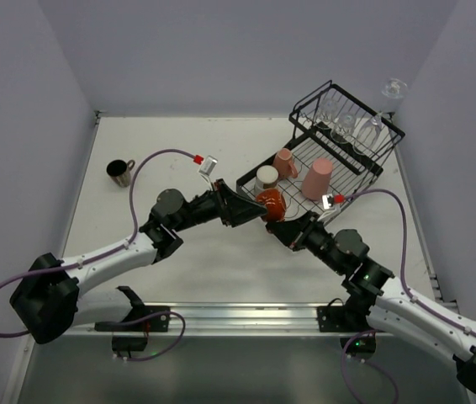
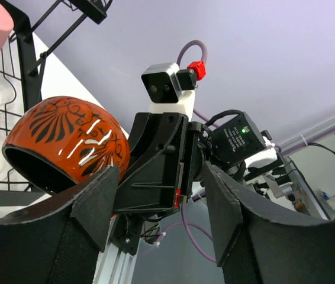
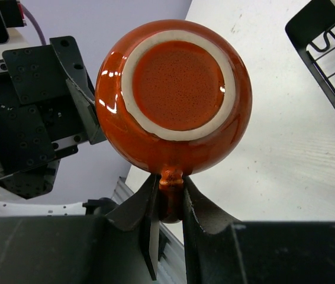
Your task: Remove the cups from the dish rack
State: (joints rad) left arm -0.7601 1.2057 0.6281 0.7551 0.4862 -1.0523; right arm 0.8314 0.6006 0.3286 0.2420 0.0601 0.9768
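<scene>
We log the dark brown mug [image 1: 121, 172] near the table's [image 1: 221, 261] left edge. Left gripper [image 1: 245, 208]: jaws wide, just beside the orange-red mug [image 1: 270, 203]. Right gripper [image 3: 168, 192] pinches its handle, at the near-left corner of the far-right dish rack [image 1: 305, 145].

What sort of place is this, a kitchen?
Most likely a robotics lab test cell, not a kitchen: bare pale walls box in a white table, two robot arms are bolted to a metal rail, and the right gripper holds an orange-red mug by a dish rack.
</scene>
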